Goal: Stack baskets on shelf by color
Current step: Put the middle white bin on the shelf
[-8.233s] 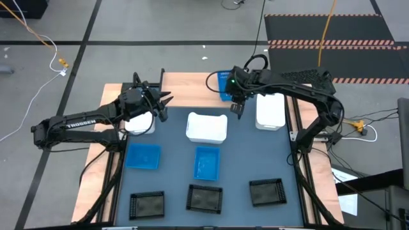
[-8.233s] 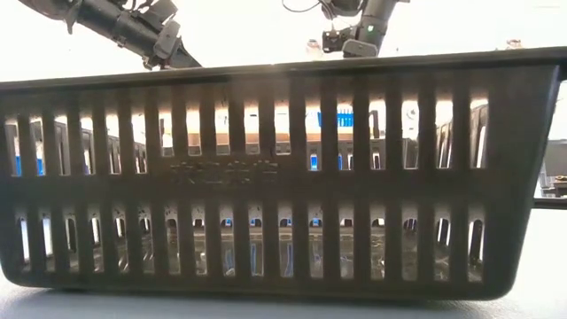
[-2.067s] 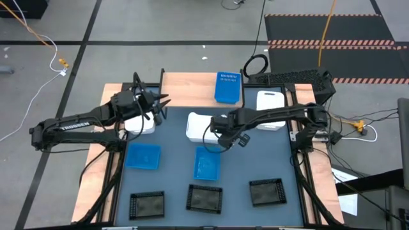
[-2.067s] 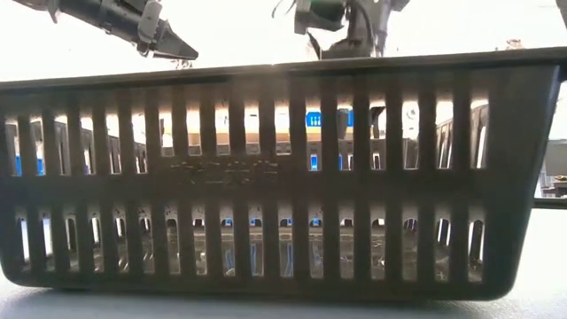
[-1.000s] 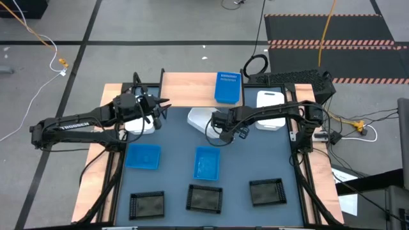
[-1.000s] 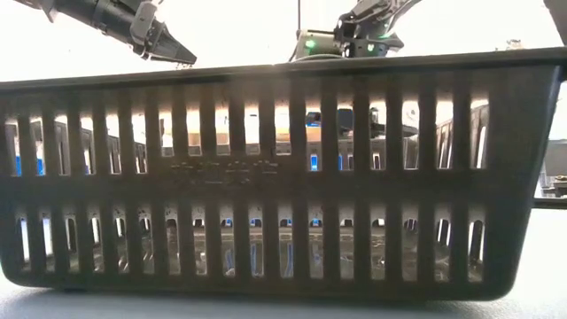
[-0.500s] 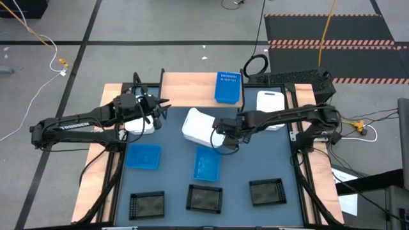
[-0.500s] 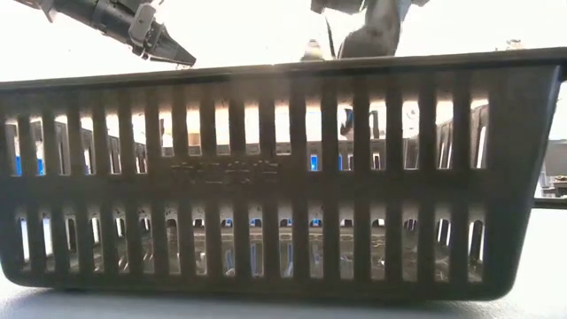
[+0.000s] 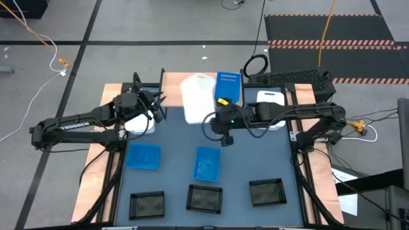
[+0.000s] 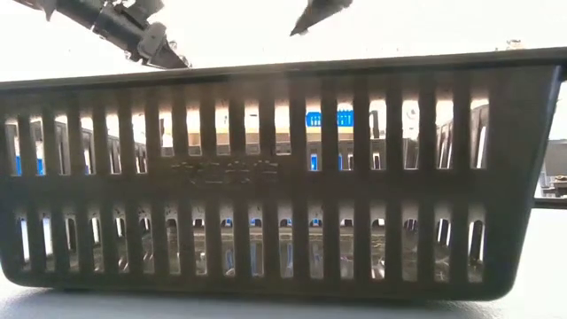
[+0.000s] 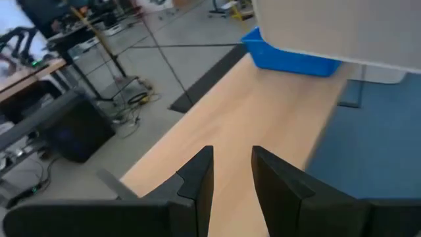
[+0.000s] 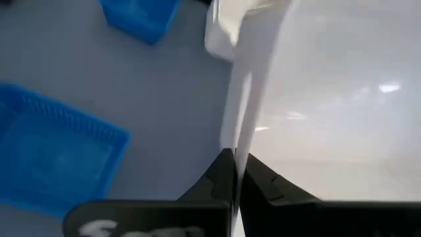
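1. Big change from a moment ago: the white basket (image 9: 197,97) that was sitting mid-mat has come up off the mat (image 9: 255,160) and is now hanging in the air over the shelf (image 9: 176,89), just beside the blue basket (image 9: 228,87) already parked there. So the middle white one is on its way to the plank — it's looking like the carry part of this step, with the set-down not yet done.

2. The right gripper (image 9: 220,121) is doing the lifting. In the right wrist view its fingers (image 12: 227,172) are pinching tight on the thin white wall of that basket, basically no gap showing between them.

3. The left gripper (image 9: 155,107) is hovering near the left end of the shelf, above another white basket (image 9: 136,124). In the left wrist view its fingers (image 11: 197,172) are standing partly apart with nothing between them — just bare wood past the tips.

4. What's remaining on the mat: two blue baskets (image 9: 144,156) and three black baskets (image 9: 204,198) along the near edge, plus a third white basket (image 9: 271,105) at the right end by the shelf. So I'd say the sorting is only just getting going.
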Available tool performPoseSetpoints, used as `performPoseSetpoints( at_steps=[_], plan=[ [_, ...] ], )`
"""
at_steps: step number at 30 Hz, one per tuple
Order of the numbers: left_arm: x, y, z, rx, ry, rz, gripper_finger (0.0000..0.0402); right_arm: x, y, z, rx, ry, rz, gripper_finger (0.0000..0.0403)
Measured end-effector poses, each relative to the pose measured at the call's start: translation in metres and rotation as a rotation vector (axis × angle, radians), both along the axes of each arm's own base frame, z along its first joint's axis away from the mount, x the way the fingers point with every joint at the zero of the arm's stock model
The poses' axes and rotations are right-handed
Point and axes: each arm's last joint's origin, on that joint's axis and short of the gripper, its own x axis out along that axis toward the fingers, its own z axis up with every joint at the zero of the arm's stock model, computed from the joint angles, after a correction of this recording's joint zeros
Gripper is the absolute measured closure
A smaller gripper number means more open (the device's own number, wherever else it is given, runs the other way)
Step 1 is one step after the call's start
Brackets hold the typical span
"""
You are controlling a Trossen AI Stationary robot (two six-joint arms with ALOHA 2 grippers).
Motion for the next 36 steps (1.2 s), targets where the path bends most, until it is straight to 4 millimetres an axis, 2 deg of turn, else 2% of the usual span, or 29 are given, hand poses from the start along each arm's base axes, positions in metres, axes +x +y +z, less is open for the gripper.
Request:
performPoseSetpoints(
  at_steps=[3, 6, 12, 15, 19, 23, 28, 36],
  plan=[
    [-0.001, 0.002, 0.000, -0.016, -0.013, 0.017, 0.0295, 0.016, -0.003, 0.024, -0.049, -0.005, -0.032, 0.0403],
    [-0.001, 0.002, 0.000, -0.024, -0.016, 0.024, 0.0295, 0.035, -0.018, 0.039, -0.108, 0.002, -0.195, 0.0403],
    [-0.002, 0.003, -0.002, -0.040, -0.017, 0.068, 0.0295, 0.077, -0.051, 0.037, -0.147, 0.040, -0.291, 0.0403],
    [-0.003, 0.004, -0.002, -0.030, -0.016, 0.106, 0.0295, 0.089, -0.069, 0.024, -0.236, 0.076, -0.408, 0.0403],
    [-0.004, 0.004, -0.002, -0.013, -0.003, 0.128, 0.0295, 0.086, -0.086, 0.005, -0.240, 0.165, -0.528, 0.0403],
    [-0.004, 0.004, -0.002, 0.005, 0.016, 0.122, 0.0295, 0.084, -0.093, -0.008, -0.130, 0.200, -0.549, 0.0403],
    [-0.004, 0.004, -0.001, 0.017, 0.021, 0.117, 0.0295, 0.079, -0.093, -0.011, 0.012, 0.239, -0.519, 0.0403],
    [-0.003, 0.004, 0.001, 0.027, -0.002, 0.117, 0.0295, 0.072, -0.092, -0.015, 0.031, 0.322, -0.525, 0.0403]
  ],
)
